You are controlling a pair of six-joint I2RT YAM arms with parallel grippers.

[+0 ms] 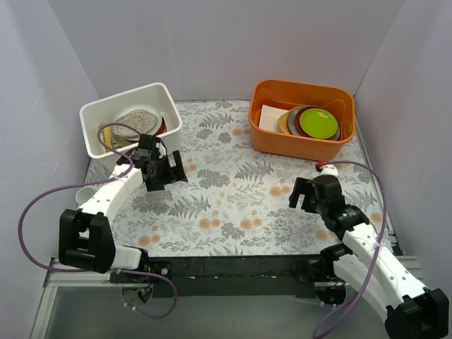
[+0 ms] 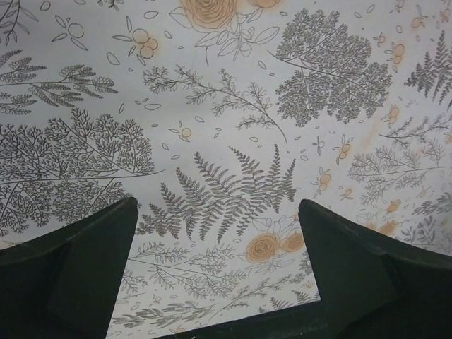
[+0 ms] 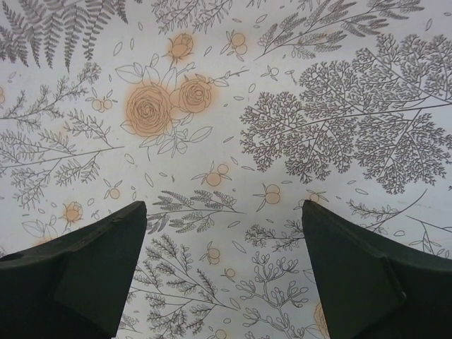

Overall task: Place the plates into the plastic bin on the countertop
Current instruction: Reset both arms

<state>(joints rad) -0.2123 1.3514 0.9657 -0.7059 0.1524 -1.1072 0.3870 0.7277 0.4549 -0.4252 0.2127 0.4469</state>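
Note:
The white plastic bin (image 1: 164,101) stands at the back left of the fern-printed countertop (image 1: 233,205). Inside it lie a speckled beige plate (image 1: 136,119), a red-brown plate edge (image 1: 162,126) and a yellowish piece (image 1: 106,134). My left gripper (image 1: 164,174) is open and empty, just in front of the bin. In the left wrist view its fingers (image 2: 85,261) frame only bare countertop (image 2: 233,127). My right gripper (image 1: 308,195) is open and empty at mid right, over bare countertop (image 3: 233,127).
An orange rounded tub (image 1: 272,138) at the back right holds a green plate (image 1: 318,122) on a dark-red one and a pale square piece (image 1: 270,118). Grey walls close in the back and sides. A purple cable (image 1: 42,201) loops at the left.

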